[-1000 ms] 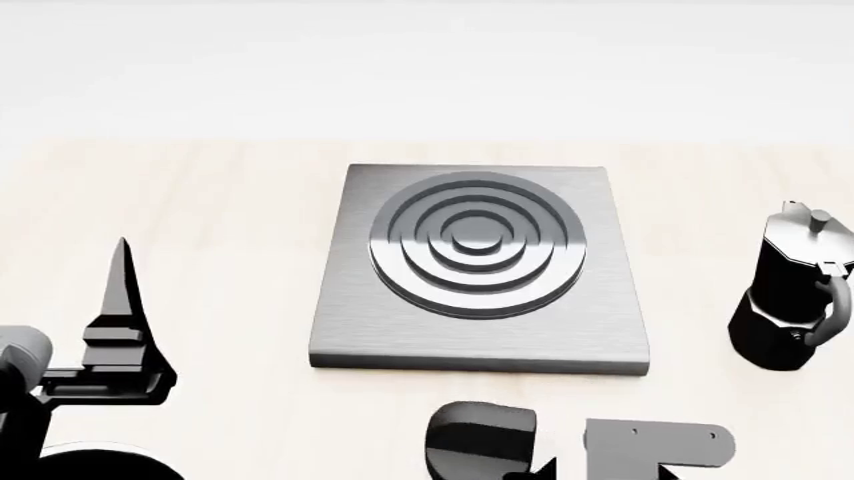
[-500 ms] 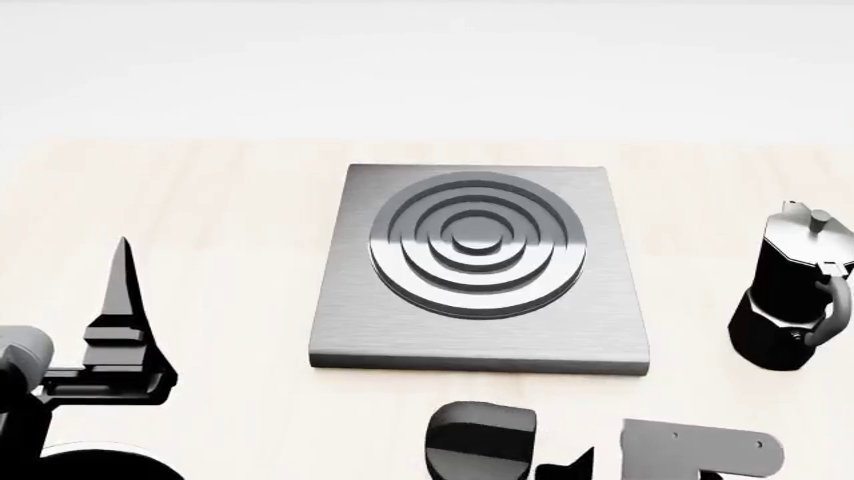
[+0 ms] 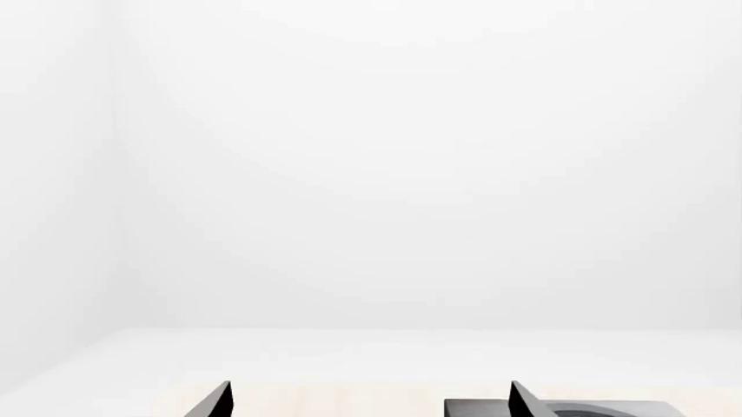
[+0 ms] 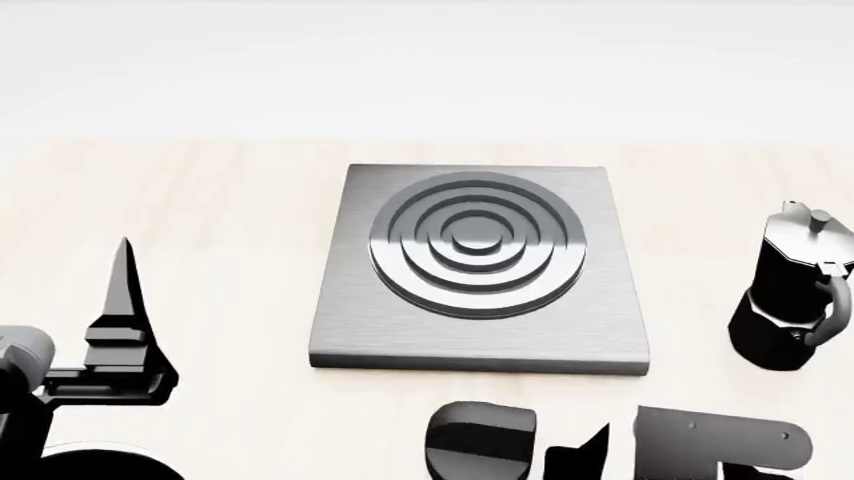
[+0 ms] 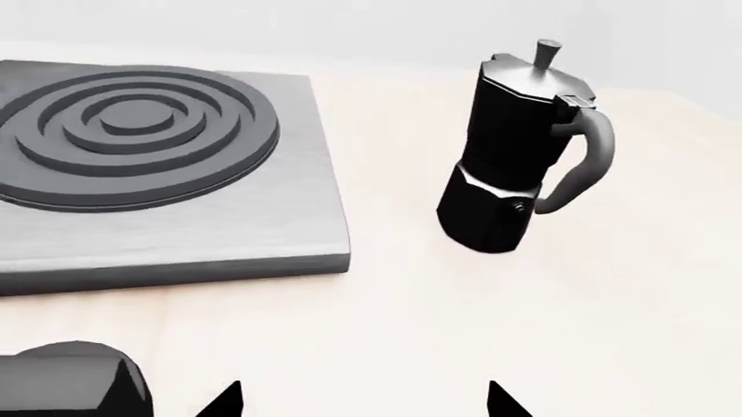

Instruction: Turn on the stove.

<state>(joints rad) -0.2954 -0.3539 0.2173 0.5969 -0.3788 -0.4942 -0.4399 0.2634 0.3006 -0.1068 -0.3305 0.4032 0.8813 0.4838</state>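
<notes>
Looking down from the head view, you are seeing the stove [image 4: 481,268] lying flat in the middle of the table [image 4: 200,200]. Its black knob [image 4: 481,445] is sitting just in front of it, untouched, so turning it is not done yet. Your right gripper [image 4: 587,455] is waiting beside the knob, and your left gripper [image 4: 123,320] is sitting well apart on the left. A moka pot [image 4: 794,305] is standing to the right.

Looking through the left wrist view, you are seeing mostly white wall. Its two fingertips [image 3: 221,400] are standing wide apart and holding nothing.

Looking through the right wrist view, you are seeing the stove's front edge and the knob's corner [image 5: 69,382]. Its fingertips [image 5: 226,401] are spread apart and empty too.
</notes>
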